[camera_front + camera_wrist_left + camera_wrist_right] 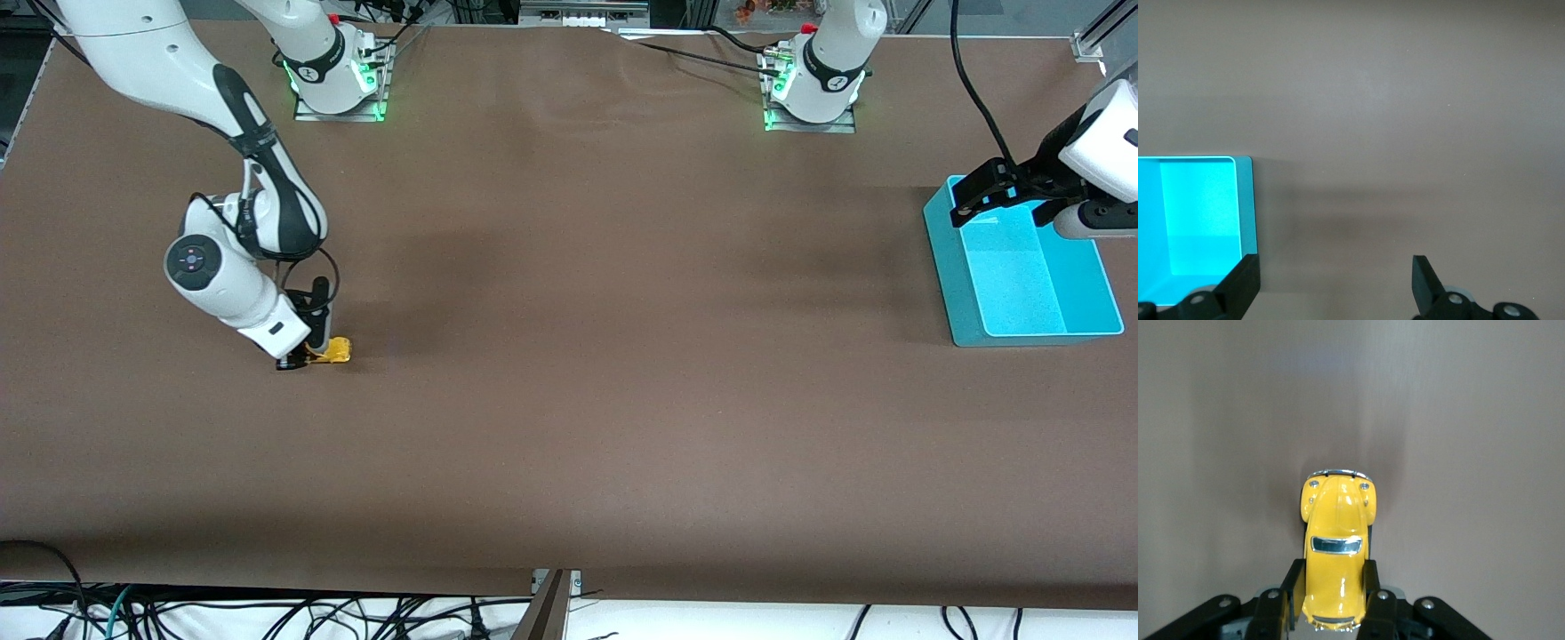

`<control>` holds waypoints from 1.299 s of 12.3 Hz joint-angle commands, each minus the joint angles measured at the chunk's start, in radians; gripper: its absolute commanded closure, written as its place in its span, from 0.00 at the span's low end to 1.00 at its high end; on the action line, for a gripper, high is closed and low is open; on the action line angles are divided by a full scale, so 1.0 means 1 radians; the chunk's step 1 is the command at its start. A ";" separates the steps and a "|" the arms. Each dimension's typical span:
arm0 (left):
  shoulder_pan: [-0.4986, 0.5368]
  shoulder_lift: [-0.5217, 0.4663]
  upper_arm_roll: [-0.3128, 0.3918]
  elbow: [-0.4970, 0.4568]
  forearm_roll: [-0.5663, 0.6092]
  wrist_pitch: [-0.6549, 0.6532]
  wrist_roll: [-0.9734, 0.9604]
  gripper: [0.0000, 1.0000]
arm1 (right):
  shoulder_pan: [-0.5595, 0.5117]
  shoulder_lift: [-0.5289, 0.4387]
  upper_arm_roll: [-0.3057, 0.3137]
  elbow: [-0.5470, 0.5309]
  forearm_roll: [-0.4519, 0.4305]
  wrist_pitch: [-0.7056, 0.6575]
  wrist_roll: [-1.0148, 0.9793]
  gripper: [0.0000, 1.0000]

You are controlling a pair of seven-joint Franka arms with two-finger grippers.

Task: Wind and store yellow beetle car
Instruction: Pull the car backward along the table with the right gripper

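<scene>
Right gripper (pixel 1333 597) clamped on yellow beetle car (pixel 1336 547) rear, car on tabletop (pixel 569 400), long axis pointing toward blue bin (pixel 1083 336), well apart; left gripper (pixel 1335 283) wide open, empty, waits over bin's edge

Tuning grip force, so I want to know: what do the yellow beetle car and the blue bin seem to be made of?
Yellow beetle car, held in the right gripper: glossy painted metal or hard plastic, judging by sharp highlights and a chrome-look bumper. Blue bin, under the open left gripper: probably rigid plastic, with smooth walls, rounded corners and a faintly speckled floor.
</scene>
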State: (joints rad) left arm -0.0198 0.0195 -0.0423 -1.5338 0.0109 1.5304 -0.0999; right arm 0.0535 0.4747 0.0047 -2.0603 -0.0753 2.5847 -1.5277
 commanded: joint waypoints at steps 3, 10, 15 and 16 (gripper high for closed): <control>-0.009 0.000 0.004 0.021 -0.009 -0.021 -0.001 0.00 | -0.109 0.096 0.006 0.019 -0.001 0.084 -0.136 1.00; 0.001 0.000 0.018 0.026 -0.005 -0.012 0.000 0.00 | -0.165 0.108 0.008 0.038 -0.003 0.092 -0.186 1.00; 0.004 0.002 0.019 0.024 -0.003 -0.012 0.000 0.00 | -0.155 0.099 0.011 0.063 -0.006 0.086 -0.190 0.00; 0.014 0.002 0.019 0.024 -0.003 -0.012 0.000 0.00 | -0.153 0.090 0.014 0.071 -0.006 0.081 -0.189 0.00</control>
State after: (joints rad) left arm -0.0175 0.0195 -0.0247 -1.5265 0.0109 1.5305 -0.1001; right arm -0.0914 0.5034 0.0063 -2.0452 -0.0755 2.6360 -1.7012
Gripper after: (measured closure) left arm 0.000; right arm 0.485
